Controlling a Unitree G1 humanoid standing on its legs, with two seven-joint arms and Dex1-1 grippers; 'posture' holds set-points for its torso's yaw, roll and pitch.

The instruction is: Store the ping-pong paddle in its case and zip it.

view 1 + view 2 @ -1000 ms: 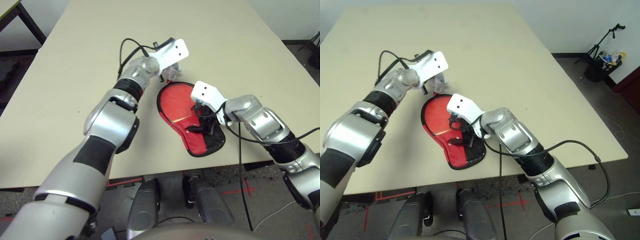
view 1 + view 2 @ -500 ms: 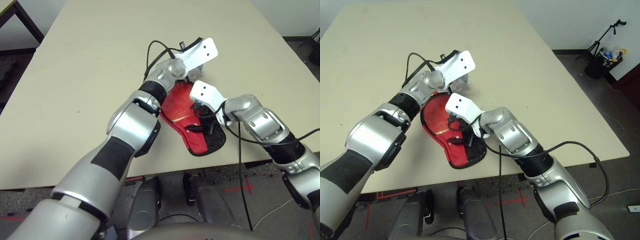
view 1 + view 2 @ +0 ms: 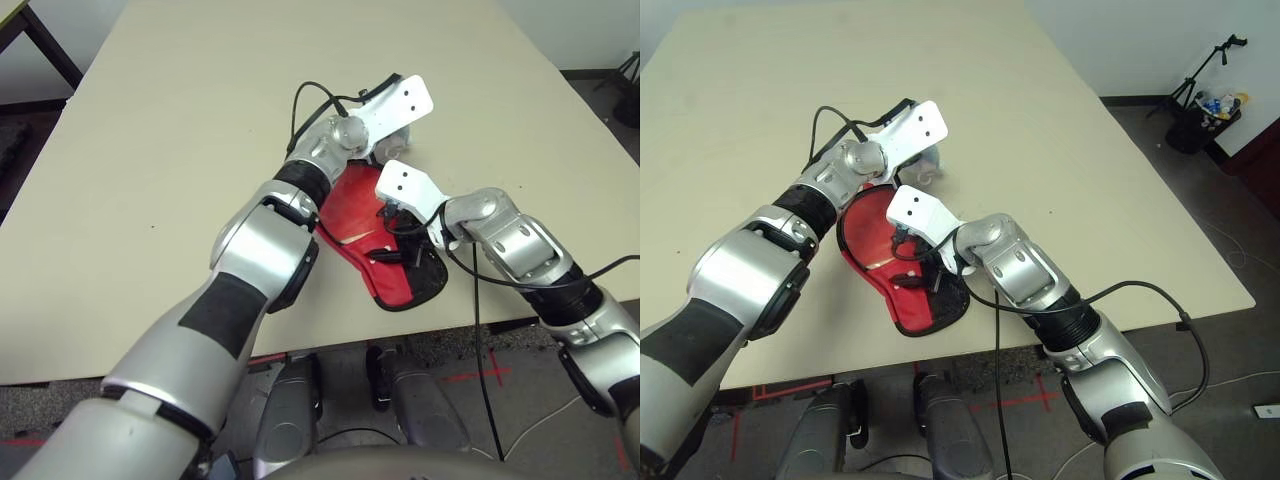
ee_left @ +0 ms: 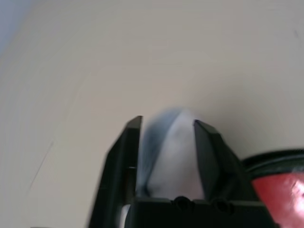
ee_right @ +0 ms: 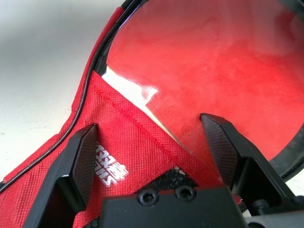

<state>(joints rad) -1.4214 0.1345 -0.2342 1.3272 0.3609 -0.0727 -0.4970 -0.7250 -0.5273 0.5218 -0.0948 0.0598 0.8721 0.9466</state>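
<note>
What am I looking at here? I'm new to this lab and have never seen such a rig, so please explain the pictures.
This is a humanoid robot with two silver arms, working at a table. The two wide pictures come from cameras in its head, looking down over its forearms. The two close-ups come from a camera on each wrist, looking along that arm's black-fingered tool.

On the table lies a red fabric case, open, with a ping-pong paddle inside, its red face showing. The right tool hovers open just above them and holds nothing. The left tool is at the case's far edge, around a white fluffy thing. I can't tell whether it grips it.
</note>
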